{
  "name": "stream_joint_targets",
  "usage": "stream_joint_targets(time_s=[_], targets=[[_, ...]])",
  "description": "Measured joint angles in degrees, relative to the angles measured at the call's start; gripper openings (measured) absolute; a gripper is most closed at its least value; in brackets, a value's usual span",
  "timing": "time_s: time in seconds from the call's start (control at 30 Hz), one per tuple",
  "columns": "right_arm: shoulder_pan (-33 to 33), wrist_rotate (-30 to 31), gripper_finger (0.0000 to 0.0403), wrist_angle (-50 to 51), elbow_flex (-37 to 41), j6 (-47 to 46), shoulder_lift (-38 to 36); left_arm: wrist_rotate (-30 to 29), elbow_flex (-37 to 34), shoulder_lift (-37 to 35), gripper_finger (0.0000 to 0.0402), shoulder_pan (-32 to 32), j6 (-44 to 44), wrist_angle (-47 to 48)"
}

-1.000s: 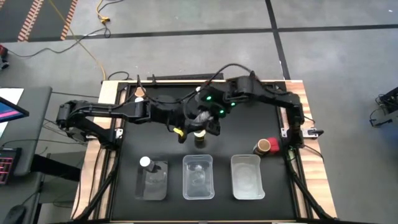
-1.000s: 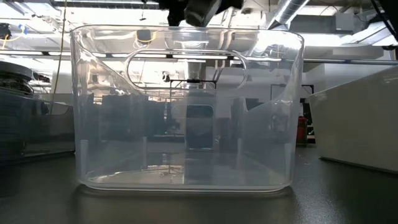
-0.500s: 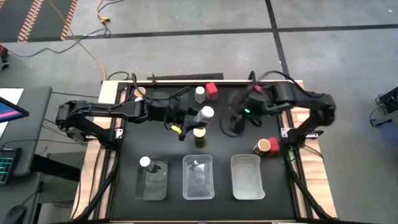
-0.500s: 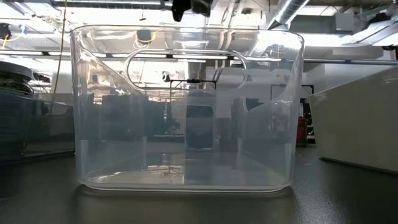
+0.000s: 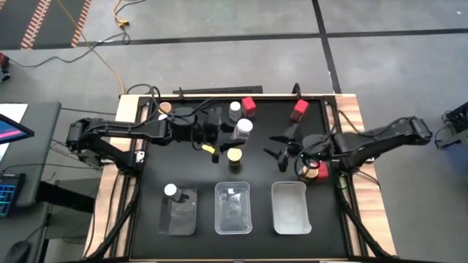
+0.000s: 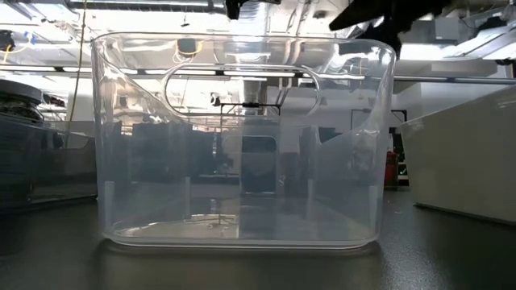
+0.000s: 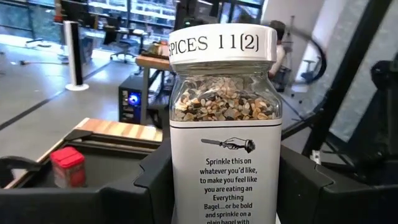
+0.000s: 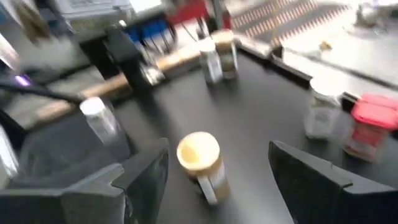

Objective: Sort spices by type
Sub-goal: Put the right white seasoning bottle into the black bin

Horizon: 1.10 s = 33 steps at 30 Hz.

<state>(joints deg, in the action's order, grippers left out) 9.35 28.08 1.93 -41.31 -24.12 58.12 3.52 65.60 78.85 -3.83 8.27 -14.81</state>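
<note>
The left arm extends horizontally across the rear of the bench [image 5: 146, 219] from 9 o'clock toward centre. The left gripper [image 5: 232, 134] has its fingers clamped on a white-capped jar [image 7: 224, 124], held upright above the bench; its label reads "SPICES 11(2)". Just toward 6 o'clock of it stands a yellow-lidded jar [image 5: 234, 158]. At 12 o'clock stand another white-capped jar [image 5: 235, 109] and a red-capped jar [image 5: 248, 106]. A second red-capped jar [image 5: 300, 110] stands further toward 3 o'clock. The right arm reaches in from 3 o'clock, low and nearly level. The right gripper [image 5: 281, 146] is empty, fingers spread apart. Three clear trays [image 5: 232, 208] line the 6 o'clock edge; the left one holds a white-capped jar [image 5: 171, 192].
</note>
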Motion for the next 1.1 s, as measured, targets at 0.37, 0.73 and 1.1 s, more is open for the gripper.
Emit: stream_joint_targets(time_s=[0.37, 0.73, 1.1], targets=[[-6.2, -5.9, 0.0303, -26.4, 6.1, 2.0, 5.1, -3.3, -0.2, 0.0, 0.0196, 0.6, 1.0, 0.2], [-8.0, -15.6, 0.0303, -31.7, 0.9, 17.5, 10.8, -6.7, -0.2, 0.0, 0.0197, 1.7, 0.8, 0.4], [-8.3, -19.5, 0.0303, -31.0, -2.3, 20.1, 11.6, -7.0, -0.2, 0.0, 0.0197, 2.3, 0.3, 0.0]])
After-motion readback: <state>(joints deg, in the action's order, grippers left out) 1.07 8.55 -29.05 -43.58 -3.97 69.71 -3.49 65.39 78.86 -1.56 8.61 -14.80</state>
